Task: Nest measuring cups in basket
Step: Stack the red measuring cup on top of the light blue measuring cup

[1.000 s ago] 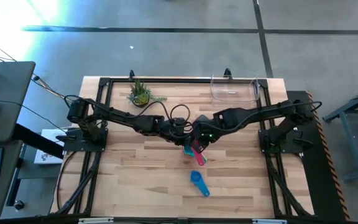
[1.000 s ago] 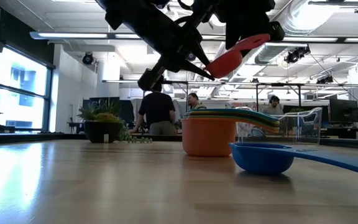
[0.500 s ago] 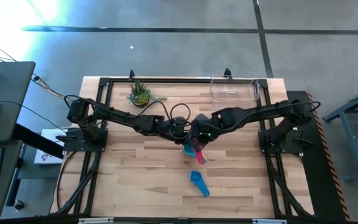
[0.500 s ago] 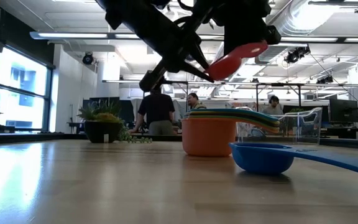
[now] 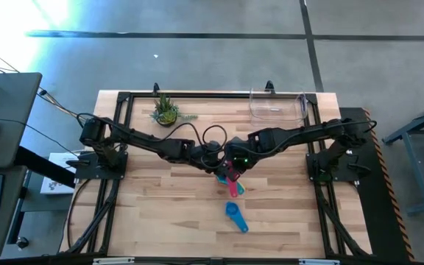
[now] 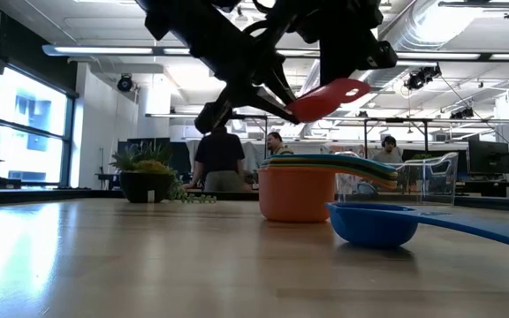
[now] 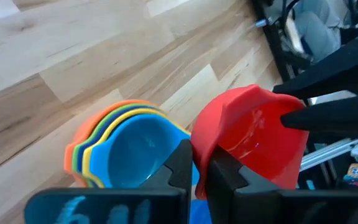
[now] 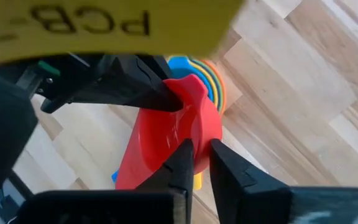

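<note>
While both tools are pinching the red measuring cup (image 7: 248, 144) above the nested stack (image 7: 120, 149) mid-table, left tool (image 7: 199, 167) and right tool (image 8: 196, 157) are clamping its thin rim; light, stiff, slick plastic, likely best gripped there.

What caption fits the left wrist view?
Both hands pinch the red cup above the nested stack.
</note>
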